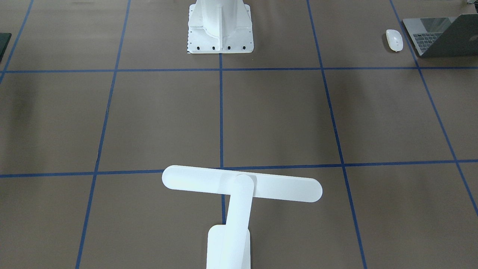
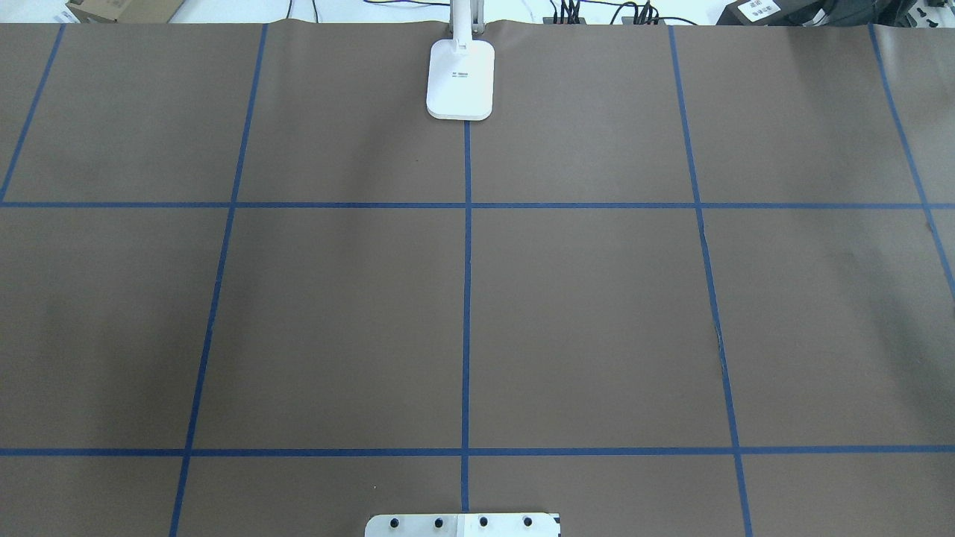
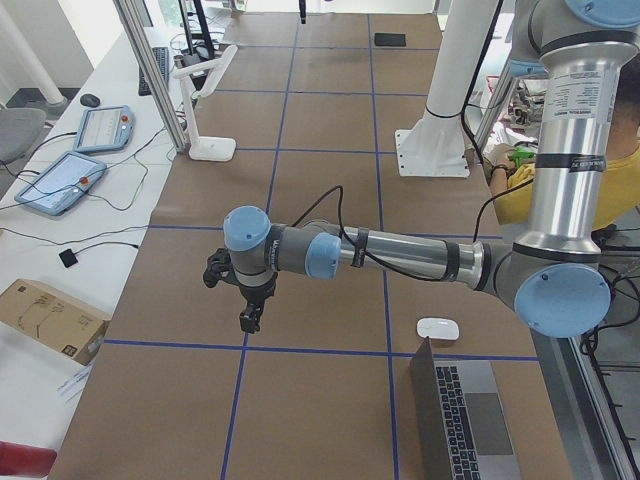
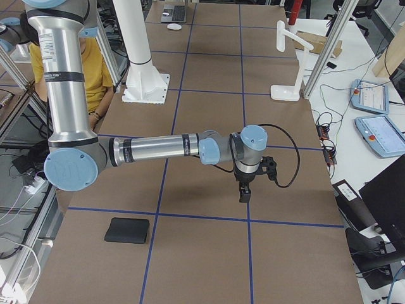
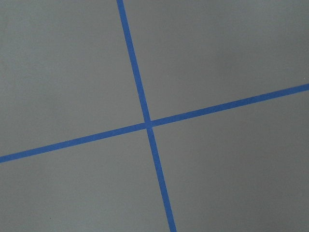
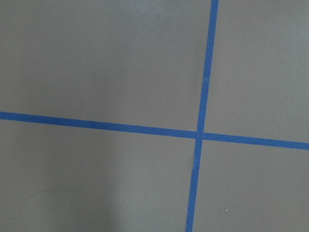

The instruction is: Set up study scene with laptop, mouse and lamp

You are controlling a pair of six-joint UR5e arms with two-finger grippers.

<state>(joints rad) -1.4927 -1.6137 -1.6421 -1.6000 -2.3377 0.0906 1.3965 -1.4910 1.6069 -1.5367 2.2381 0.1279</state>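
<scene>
The grey laptop point(image 1: 440, 35) stands half open near the table corner on the robot's left, with the white mouse point(image 1: 394, 40) just beside it. Both also show in the left side view, laptop point(image 3: 465, 420) and mouse point(image 3: 437, 328). The white lamp point(image 1: 242, 185) stands at the table's far middle edge, with its base point(image 2: 460, 78) on the centre line. My left gripper point(image 3: 248, 318) hangs over bare table, far from the mouse. My right gripper point(image 4: 243, 195) hangs over bare table too. I cannot tell whether either is open or shut. The wrist views show only table.
The white ribbed pedestal point(image 1: 220, 26) is bolted at the robot's side of the table. A black square pad point(image 4: 127, 230) lies near the corner on the robot's right. A person in a yellow shirt point(image 4: 98, 69) sits behind the robot. Tablets and cables lie beyond the far edge.
</scene>
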